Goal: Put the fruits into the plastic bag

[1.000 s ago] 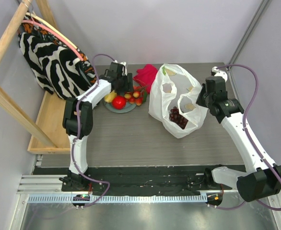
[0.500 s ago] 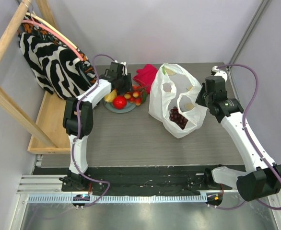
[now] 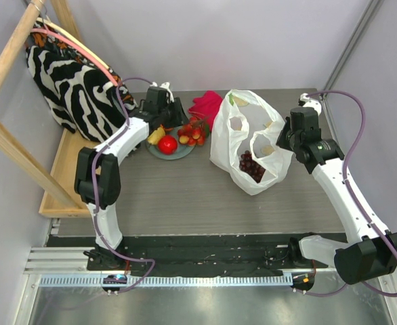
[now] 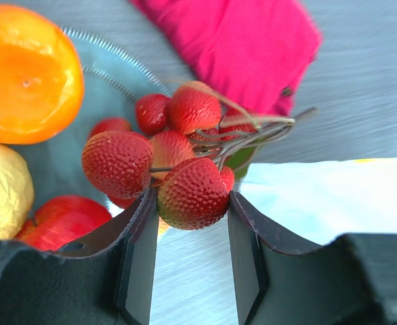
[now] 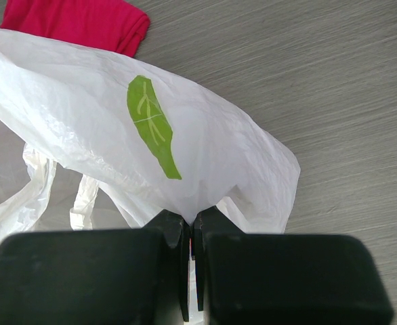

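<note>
right hand (image 5: 190, 227): clamped shut on plastic bag (image 5: 205, 156) edge, mid-right of top view
grapes (image 3: 251, 166): seen inside bag
left hand (image 4: 190, 203): closed on red fruit cluster (image 4: 178, 156), upper centre
carry: bag mouth lies right of cluster; left arm judged nearer
plate (image 3: 155, 153): apple (image 3: 168, 143), orange (image 4: 26, 74), yellow fruit (image 4: 2, 189) not yet bagged

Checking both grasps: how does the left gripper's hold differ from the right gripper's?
The left gripper stands with jaws apart, clamping one bumpy red fruit of the fruit cluster; the right gripper has jaws nearly together, pinching the plastic bag. The left holds a round thing, the right a limp sheet. Both hold something.
</note>
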`<action>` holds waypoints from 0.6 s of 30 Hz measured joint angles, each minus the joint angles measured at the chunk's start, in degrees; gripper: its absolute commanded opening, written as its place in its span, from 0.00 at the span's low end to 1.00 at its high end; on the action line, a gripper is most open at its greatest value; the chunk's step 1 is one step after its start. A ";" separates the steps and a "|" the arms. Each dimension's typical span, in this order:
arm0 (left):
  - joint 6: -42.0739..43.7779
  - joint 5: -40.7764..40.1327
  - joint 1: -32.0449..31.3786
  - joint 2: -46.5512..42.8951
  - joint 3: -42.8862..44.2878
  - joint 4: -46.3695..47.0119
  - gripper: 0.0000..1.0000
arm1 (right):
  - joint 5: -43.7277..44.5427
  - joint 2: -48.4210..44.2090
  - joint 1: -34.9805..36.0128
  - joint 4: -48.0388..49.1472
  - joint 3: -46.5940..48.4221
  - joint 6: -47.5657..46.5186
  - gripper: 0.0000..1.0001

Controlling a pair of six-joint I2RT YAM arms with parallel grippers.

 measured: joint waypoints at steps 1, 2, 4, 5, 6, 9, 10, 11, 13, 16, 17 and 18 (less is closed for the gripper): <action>-0.72 0.07 0.00 -0.85 -0.35 0.68 0.00 | 0.00 0.00 0.00 0.02 0.00 0.00 0.01; -1.03 0.17 0.00 -1.40 -0.46 1.16 0.00 | 0.00 0.00 0.00 0.02 0.00 0.02 0.01; -1.70 0.20 0.02 -2.34 -0.55 2.14 0.00 | 0.00 -0.02 0.00 0.04 0.00 0.07 0.01; -2.21 0.22 0.04 -2.67 -0.63 2.54 0.00 | 0.00 -0.02 0.00 0.04 0.00 0.09 0.01; -2.62 0.26 0.07 -3.21 -0.87 3.08 0.00 | 0.00 -0.02 0.00 0.04 0.00 0.09 0.01; -3.91 0.50 0.15 -4.72 -1.79 4.20 0.00 | 0.00 -0.02 0.00 0.07 0.00 0.11 0.01; -4.20 0.68 0.20 -5.29 -2.05 4.46 0.00 | 0.00 -0.02 0.00 0.07 0.00 0.11 0.01; -4.44 0.81 0.24 -5.75 -2.27 4.74 0.00 | 0.00 -0.04 0.00 0.07 0.00 0.13 0.01; -4.76 1.09 0.31 -6.78 -2.45 4.90 0.00 | 0.00 -0.13 0.00 0.07 0.00 0.13 0.01; -4.98 1.44 0.39 -8.72 -3.37 5.66 0.00 | 0.00 -0.46 0.00 0.07 0.00 0.13 0.01; -4.98 1.66 0.44 -9.66 -4.09 5.95 0.00 | 0.00 -0.57 0.00 0.09 0.00 0.13 0.01; -4.98 1.88 0.50 -10.60 -4.68 6.32 0.00 | 0.00 -0.68 0.00 0.07 0.00 0.13 0.01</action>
